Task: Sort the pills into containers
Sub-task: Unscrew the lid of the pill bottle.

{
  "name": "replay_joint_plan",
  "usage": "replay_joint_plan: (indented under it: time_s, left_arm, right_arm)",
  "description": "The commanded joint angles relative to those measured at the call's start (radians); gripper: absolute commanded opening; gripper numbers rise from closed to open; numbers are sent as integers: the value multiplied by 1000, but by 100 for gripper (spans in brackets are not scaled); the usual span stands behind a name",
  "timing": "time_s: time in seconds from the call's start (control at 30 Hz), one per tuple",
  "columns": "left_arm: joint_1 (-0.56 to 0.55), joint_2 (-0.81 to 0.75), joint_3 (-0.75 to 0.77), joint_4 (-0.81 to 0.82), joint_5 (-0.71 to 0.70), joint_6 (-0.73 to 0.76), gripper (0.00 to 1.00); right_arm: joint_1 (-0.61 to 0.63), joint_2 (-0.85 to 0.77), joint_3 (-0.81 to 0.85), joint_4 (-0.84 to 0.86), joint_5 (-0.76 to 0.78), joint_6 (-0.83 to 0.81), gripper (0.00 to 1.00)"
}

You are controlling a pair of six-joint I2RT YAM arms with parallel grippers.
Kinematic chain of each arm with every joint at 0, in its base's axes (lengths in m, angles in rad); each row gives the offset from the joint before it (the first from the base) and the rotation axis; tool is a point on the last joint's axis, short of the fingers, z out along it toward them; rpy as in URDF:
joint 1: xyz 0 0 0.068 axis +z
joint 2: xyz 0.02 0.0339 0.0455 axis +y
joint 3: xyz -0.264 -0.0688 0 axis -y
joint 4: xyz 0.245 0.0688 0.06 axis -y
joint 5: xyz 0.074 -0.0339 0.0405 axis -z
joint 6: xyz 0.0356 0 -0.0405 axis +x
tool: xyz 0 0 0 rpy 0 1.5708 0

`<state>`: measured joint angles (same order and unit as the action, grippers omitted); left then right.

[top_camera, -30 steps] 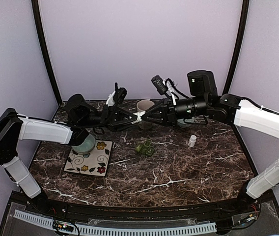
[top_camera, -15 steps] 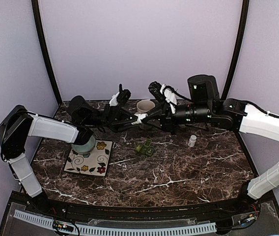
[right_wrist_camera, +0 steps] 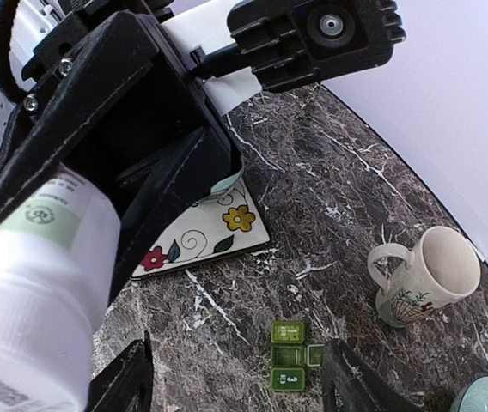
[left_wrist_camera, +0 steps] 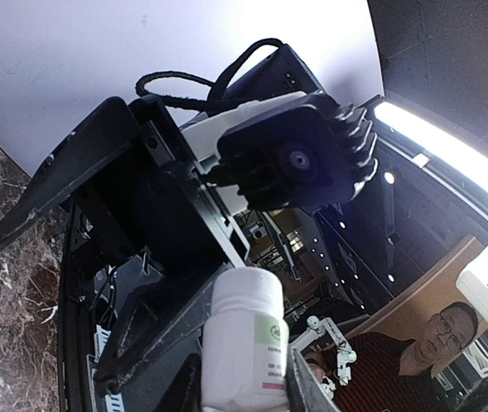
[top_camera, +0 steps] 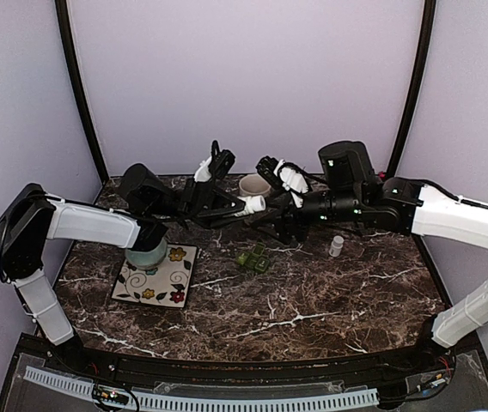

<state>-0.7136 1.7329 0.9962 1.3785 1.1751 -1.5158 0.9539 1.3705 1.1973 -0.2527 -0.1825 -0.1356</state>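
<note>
Lying on the marble table point(top_camera: 330, 292) just in front of the mug point(top_camera: 254, 185), the green pill box point(right_wrist_camera: 289, 354) has one lid seemingly flipped out to the side, and the white pill bottle point(top_camera: 253, 204) hangs in mid-air above and behind it. The left gripper point(left_wrist_camera: 246, 386) is clamped on the bottle's body, while the right gripper point(right_wrist_camera: 237, 382) has its jaws wide apart beside the bottle, gripping nothing. The step looks like getting the bottle open: the right jaws would need to close squarely on the cap point(left_wrist_camera: 246, 296) and twist against the left's hold before any pouring over the box.
</note>
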Motion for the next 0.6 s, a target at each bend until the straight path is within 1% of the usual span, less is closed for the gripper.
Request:
replay_joint_plan:
  time_s: [0.0, 0.2, 0.33, 0.37, 0.47, 0.57]
  left_arm:
    - [8, -64, 16, -75, 14, 106, 0]
    - [27, -135, -19, -290, -39, 311, 0]
    - [40, -181, -48, -367, -84, 408, 0]
    - [41, -188, -50, -383, -90, 430, 0]
    - [40, -203, -55, -437, -104, 494, 0]
    - [41, -215, -65, -482, -114, 551, 0]
  right_arm:
    - [-7, -55, -21, 29, 23, 29, 67]
    - [-9, -128, -85, 27, 48, 120, 67]
    - [-28, -153, -104, 23, 59, 233, 65]
    - [-35, -154, -103, 25, 55, 271, 64]
    - [-64, -157, -108, 79, 36, 460, 59]
    - [-102, -135, -104, 122, -15, 676, 52]
